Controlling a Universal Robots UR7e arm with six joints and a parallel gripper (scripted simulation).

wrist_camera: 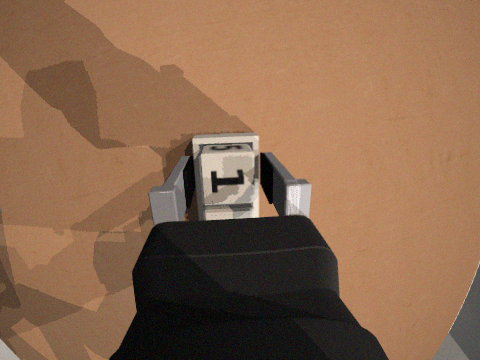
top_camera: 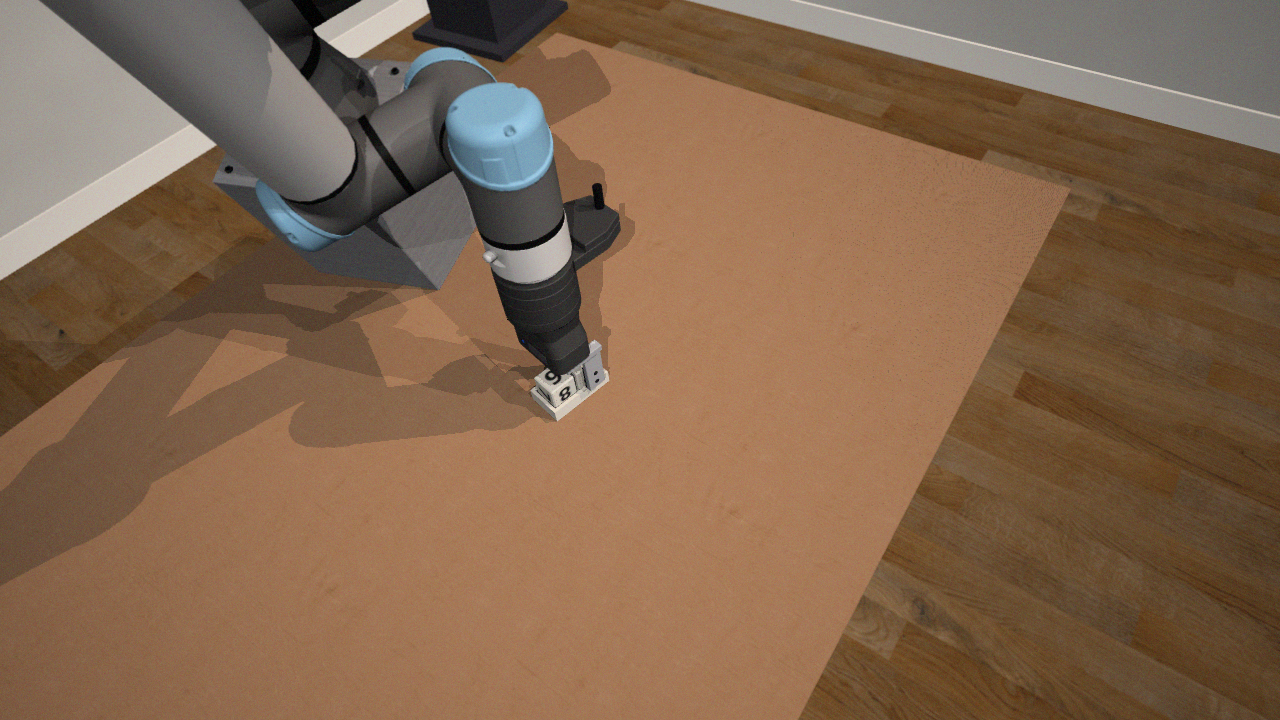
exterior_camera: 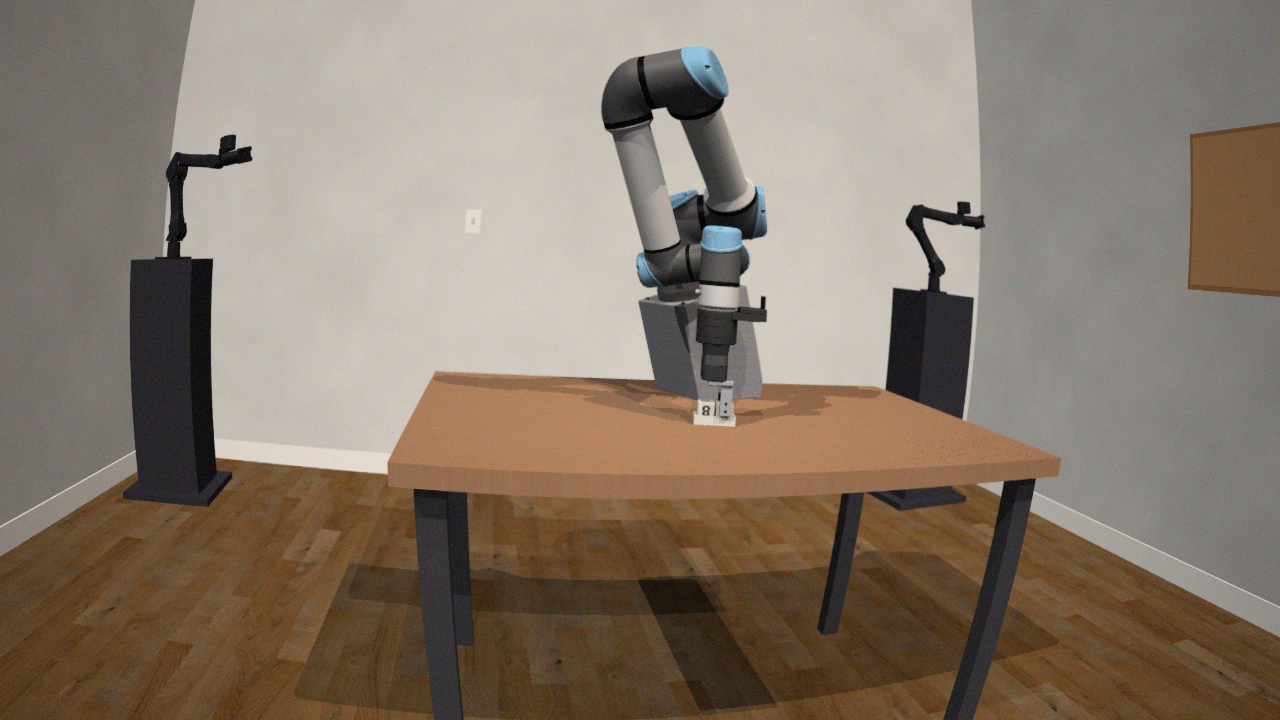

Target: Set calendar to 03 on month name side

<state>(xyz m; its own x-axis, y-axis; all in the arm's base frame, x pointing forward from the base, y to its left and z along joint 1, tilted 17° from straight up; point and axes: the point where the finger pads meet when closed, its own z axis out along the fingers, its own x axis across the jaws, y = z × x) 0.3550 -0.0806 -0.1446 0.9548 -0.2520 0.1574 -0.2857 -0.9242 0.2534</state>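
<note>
A small white tray (top_camera: 571,399) stands on the brown table and holds two white number cubes side by side. The left cube (top_camera: 558,387) shows 8 on its front; it also shows in the exterior view (exterior_camera: 706,410). My gripper (top_camera: 587,368) is open and has come down around the right cube, one grey finger on each side. In the wrist view the right cube (wrist_camera: 226,182) lies between the fingers with a 1 on its top, and small gaps show on both sides. A finger hides the right cube's front digit (exterior_camera: 725,400).
The arm's grey base (top_camera: 393,232) stands behind the tray at the table's back edge. Two black pedestals with camera arms (exterior_camera: 170,376) (exterior_camera: 930,358) stand on the floor off the table.
</note>
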